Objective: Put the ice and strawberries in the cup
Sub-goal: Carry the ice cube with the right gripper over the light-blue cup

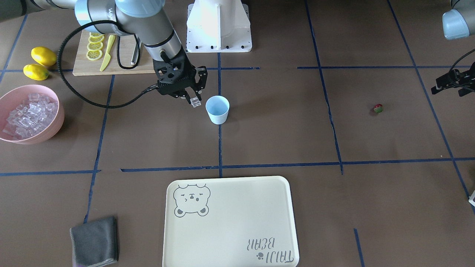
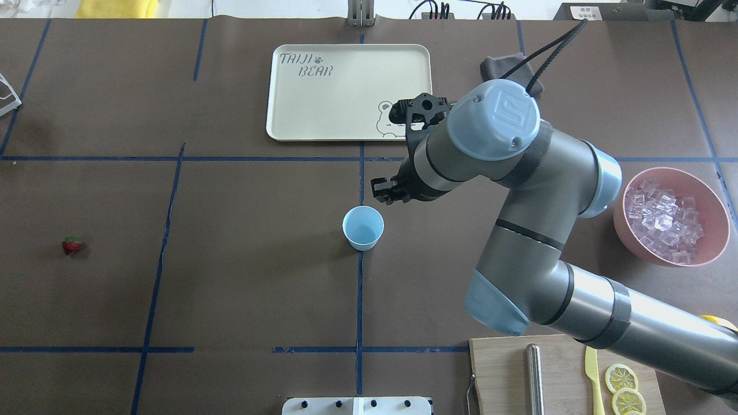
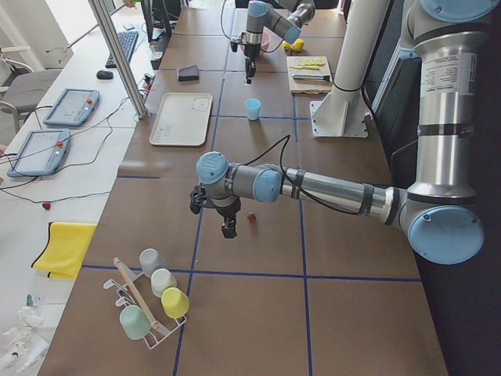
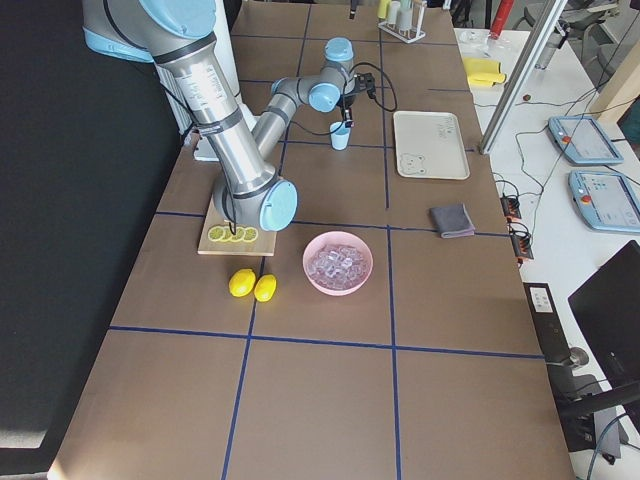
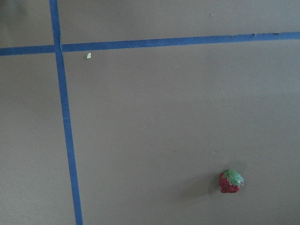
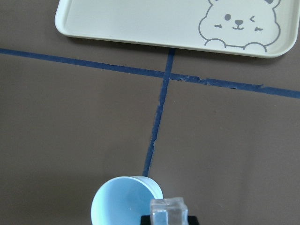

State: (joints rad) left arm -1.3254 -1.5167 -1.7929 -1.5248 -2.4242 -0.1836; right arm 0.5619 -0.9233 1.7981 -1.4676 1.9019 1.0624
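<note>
The pale blue cup (image 1: 218,109) stands upright near the table's middle; it also shows in the overhead view (image 2: 363,227) and the right wrist view (image 6: 121,202), and its inside looks bare. My right gripper (image 1: 193,100) is shut on one clear ice cube (image 1: 196,101), held just beside and above the cup's rim; the cube (image 6: 167,211) shows in the right wrist view. More ice (image 1: 29,113) fills the pink bowl (image 1: 55,124). The strawberry (image 1: 378,108) lies alone on the table, also in the left wrist view (image 5: 230,181). My left gripper (image 1: 445,84) hovers near it; its jaws are wide open.
A cream tray (image 1: 230,222) lies on the operators' side of the cup. A grey cloth (image 1: 94,241) is near it. A cutting board (image 1: 122,59) with lemon slices and a yellow knife, and two lemons (image 1: 39,63), are by the robot's base.
</note>
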